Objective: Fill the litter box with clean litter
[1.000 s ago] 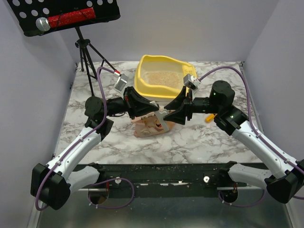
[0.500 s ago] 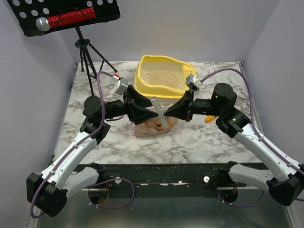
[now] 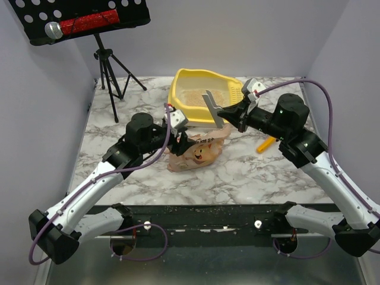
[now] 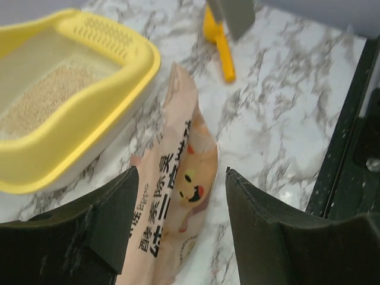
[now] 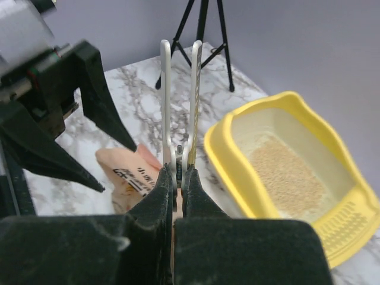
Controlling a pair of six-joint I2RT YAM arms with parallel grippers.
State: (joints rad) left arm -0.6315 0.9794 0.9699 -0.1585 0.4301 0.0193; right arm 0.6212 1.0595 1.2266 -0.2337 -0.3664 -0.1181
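While the tan-pink litter bag (image 3: 199, 153) lies on its side near the middle of the surface, just in front of the litter box, the work sits at the bag-closing step. A white bag clip (image 5: 166, 101) is off the bag and pinched in the right gripper (image 5: 177, 172), whose jaws are pressed tight on its hinge end. Whether the bag's mouth is open cannot be told. I judge the filling done. The clean litter (image 3: 199, 97) covers part of the floor of the litter box (image 3: 176, 102), which stands at the far middle of the surface.

The next move likely calls for the clip to be brought to the bag's mouth. The left gripper (image 4: 181, 175) would then drop onto the bag and take it, so the bag can be held while the clip goes on. A limp bag will sag, so a hold near its mouth would help.

The left arm reaches from the near left corner forward and inward, wrist bent down. Its gripper hangs over the bag with jaws spread wide, holding nothing and apparently clear of the plastic. The right arm stretches from the near right corner toward the far middle. It holds the clip aloft near the box's front, its two blades sticking out beyond the fingertips. A yellow-orange scoop (image 3: 265, 144) lies on the surface beneath that arm, right of the bag.
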